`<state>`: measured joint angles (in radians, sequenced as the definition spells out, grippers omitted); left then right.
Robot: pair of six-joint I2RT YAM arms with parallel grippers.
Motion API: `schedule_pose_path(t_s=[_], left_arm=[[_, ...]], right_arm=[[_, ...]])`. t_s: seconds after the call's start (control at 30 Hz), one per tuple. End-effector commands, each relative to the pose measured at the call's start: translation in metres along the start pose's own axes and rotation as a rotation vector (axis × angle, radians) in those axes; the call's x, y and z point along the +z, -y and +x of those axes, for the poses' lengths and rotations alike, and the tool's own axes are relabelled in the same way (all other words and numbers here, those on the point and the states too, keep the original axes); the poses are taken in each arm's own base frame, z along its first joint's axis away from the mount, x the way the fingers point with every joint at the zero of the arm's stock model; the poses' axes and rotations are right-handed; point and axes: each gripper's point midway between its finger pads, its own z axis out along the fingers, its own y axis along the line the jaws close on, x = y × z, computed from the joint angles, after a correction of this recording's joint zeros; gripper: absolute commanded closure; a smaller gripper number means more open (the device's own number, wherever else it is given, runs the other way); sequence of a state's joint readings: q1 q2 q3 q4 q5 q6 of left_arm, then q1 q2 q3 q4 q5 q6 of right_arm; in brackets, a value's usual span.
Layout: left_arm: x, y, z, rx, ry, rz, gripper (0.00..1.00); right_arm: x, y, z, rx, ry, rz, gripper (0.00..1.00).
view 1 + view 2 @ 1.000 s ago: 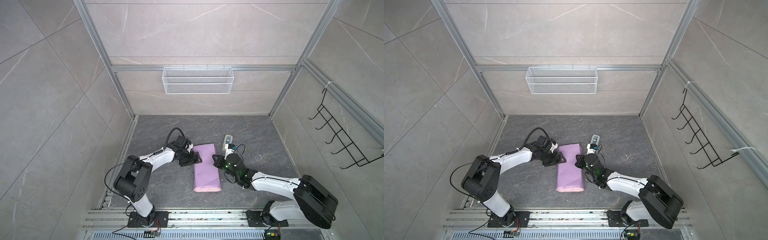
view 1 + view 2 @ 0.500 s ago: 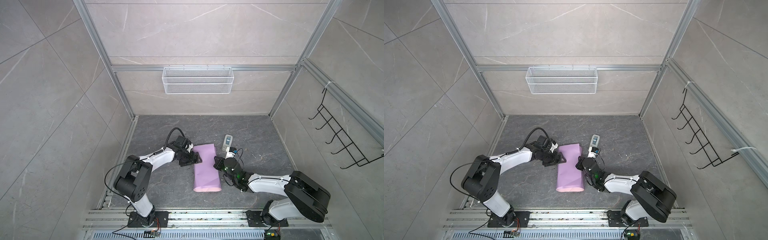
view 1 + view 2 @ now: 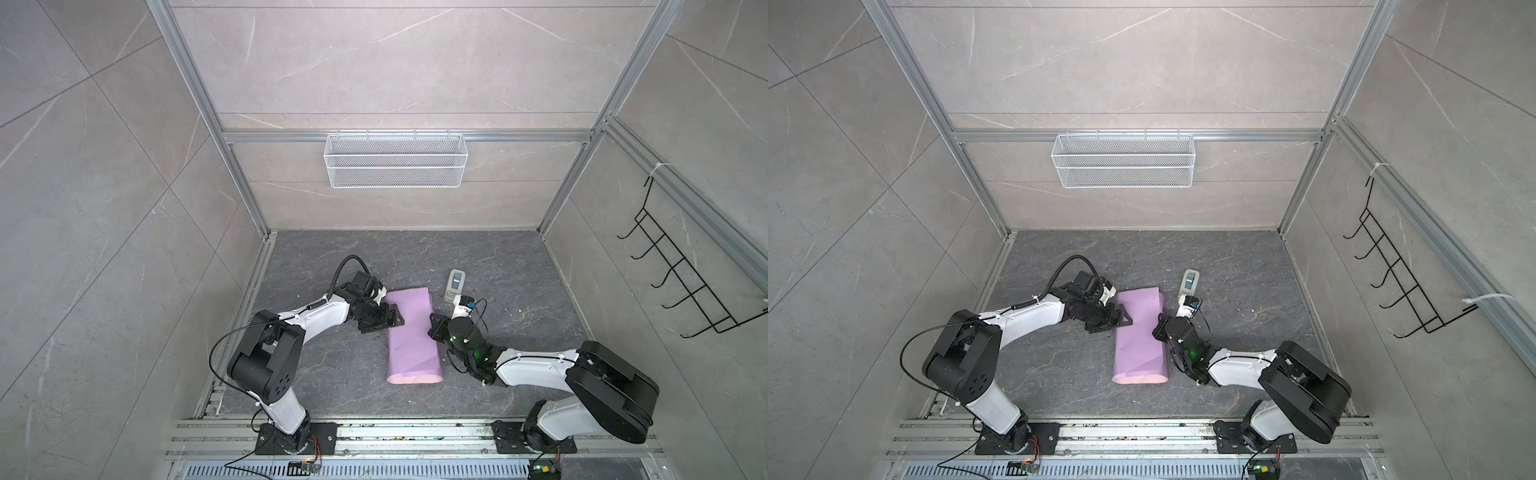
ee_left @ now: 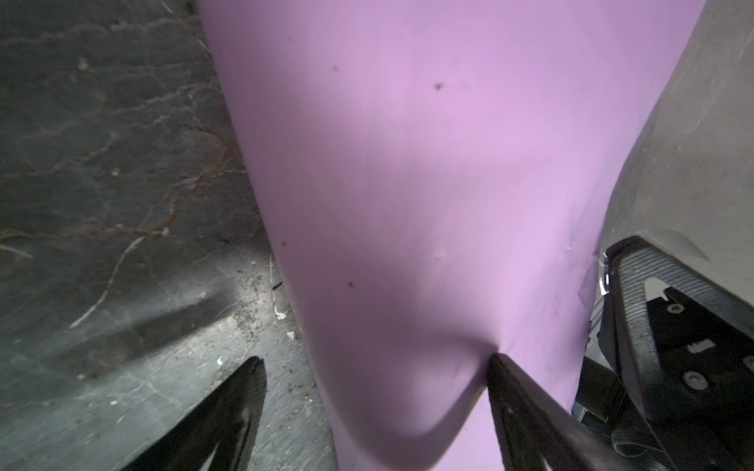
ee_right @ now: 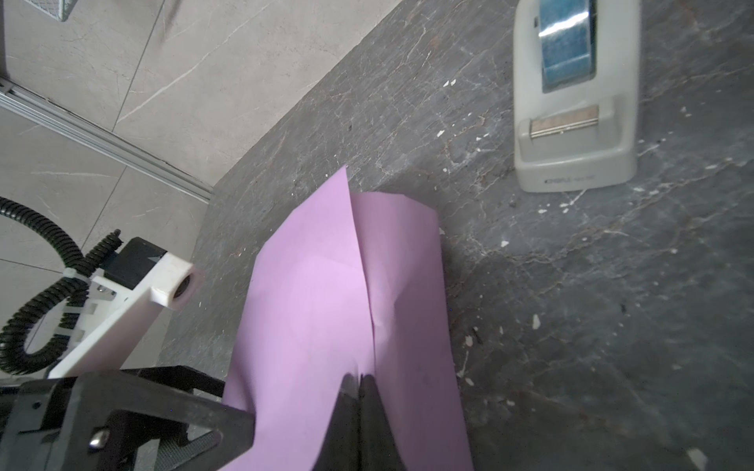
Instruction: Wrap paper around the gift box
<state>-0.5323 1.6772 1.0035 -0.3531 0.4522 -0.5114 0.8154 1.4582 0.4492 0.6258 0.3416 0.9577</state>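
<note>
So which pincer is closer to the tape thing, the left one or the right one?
The right. The right pincer rests on the paper, on the side facing the tape dispenser; the left pincer is at the opposite side.

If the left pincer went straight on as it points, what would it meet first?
The paper; one finger of the left pincer presses a dent into it. Depth beyond is unclear.

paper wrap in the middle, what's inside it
Only the lilac paper shows, folded over itself, with a strip of pink at its near end. Whatever it covers, the gift box included, is hidden in every view.
</note>
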Motion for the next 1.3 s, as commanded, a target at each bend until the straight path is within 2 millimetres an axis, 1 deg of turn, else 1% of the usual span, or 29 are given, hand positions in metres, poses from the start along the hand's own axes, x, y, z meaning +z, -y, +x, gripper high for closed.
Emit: schedule_pose_path(t_s=[0.0, 0.17, 0.37, 0.6, 0.83, 1.03, 1.17, 1.27], left_arm=[[0.014, -0.022, 0.022, -0.012, -0.078, -0.075, 0.14], [0.014, -0.022, 0.021, -0.013, -0.076, -0.076, 0.14], [0.015, -0.022, 0.021, -0.015, -0.079, -0.074, 0.14], [0.015, -0.021, 0.021, -0.013, -0.078, -0.072, 0.14], [0.016, -0.022, 0.021, -0.014, -0.079, -0.075, 0.14], [0.015, -0.022, 0.021, -0.014, -0.079, -0.077, 0.14], [0.015, -0.024, 0.022, -0.014, -0.08, -0.081, 0.14], [0.015, -0.024, 0.022, -0.013, -0.081, -0.083, 0.14]], right_arm=[[0.001, 0.009, 0.007, -0.019, -0.003, 0.02, 1.0], [0.001, 0.013, 0.011, -0.025, -0.01, 0.025, 1.0], [-0.001, 0.013, 0.01, -0.031, -0.009, 0.021, 0.99], [-0.004, 0.009, 0.003, -0.035, 0.005, 0.019, 0.88], [-0.009, 0.011, -0.002, -0.04, 0.015, 0.038, 0.78], [-0.016, 0.024, -0.007, -0.044, 0.016, 0.073, 0.69], [-0.025, 0.035, -0.013, -0.045, 0.008, 0.086, 0.62], [-0.034, 0.038, -0.021, -0.079, -0.014, 0.094, 0.58]])
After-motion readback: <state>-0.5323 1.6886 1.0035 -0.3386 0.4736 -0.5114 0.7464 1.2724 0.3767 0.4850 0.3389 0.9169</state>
